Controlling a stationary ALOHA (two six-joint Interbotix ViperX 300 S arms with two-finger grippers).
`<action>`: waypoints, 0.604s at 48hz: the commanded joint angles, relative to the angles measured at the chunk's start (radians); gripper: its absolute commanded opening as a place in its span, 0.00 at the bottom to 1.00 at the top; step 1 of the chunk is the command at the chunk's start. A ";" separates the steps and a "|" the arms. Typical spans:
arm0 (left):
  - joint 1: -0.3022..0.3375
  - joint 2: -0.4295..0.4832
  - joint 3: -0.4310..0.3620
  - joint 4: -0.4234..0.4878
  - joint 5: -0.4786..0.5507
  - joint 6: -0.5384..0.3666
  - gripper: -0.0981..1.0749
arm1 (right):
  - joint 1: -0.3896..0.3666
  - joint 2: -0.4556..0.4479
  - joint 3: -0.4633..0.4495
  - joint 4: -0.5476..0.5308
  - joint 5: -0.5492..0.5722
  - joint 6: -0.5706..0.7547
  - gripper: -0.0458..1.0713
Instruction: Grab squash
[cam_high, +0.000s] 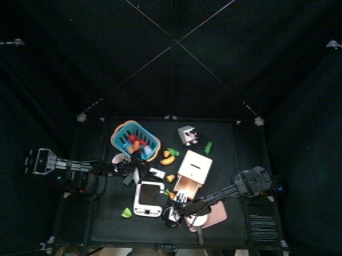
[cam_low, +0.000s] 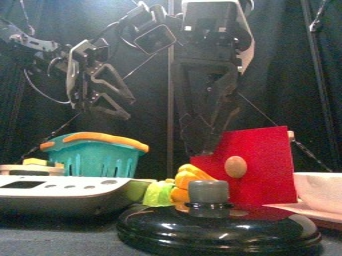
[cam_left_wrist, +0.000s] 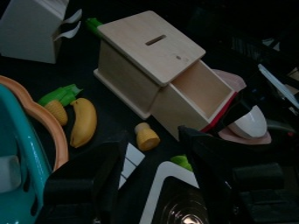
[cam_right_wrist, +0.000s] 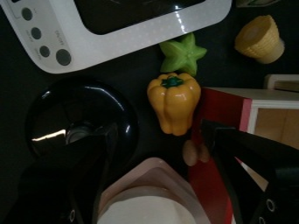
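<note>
The squash (cam_left_wrist: 73, 119), curved and yellow, lies on the table between the teal basket (cam_left_wrist: 21, 149) and the wooden box (cam_left_wrist: 152, 70); the top view shows the squash (cam_high: 170, 156) near the table's middle. My left gripper (cam_left_wrist: 163, 179) hangs open behind the white scale, short of the squash. My right gripper (cam_low: 207, 138) hangs open and empty behind a yellow pepper (cam_low: 195, 180), apart from the squash. In the right wrist view one of its fingers (cam_right_wrist: 257, 166) stands beside the pepper (cam_right_wrist: 173, 103).
A black pot lid (cam_low: 221, 225) lies at the front edge. The white scale (cam_low: 67, 190), a green star-shaped toy (cam_right_wrist: 184, 54), a red-fronted box (cam_low: 254, 165) and a white bowl (cam_right_wrist: 146, 197) crowd the right gripper. The basket (cam_low: 94, 155) stands at the left.
</note>
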 joint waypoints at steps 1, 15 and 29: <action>0.005 -0.009 -0.012 0.005 -0.009 0.003 0.82 | -0.003 -0.020 -0.018 -0.014 -0.009 -0.002 0.97; 0.005 -0.009 -0.008 0.005 -0.008 0.002 0.82 | -0.008 0.006 0.014 -0.037 -0.054 -0.005 0.97; 0.005 -0.009 -0.002 0.005 -0.009 0.003 0.82 | -0.037 0.011 0.063 -0.043 -0.135 0.000 0.96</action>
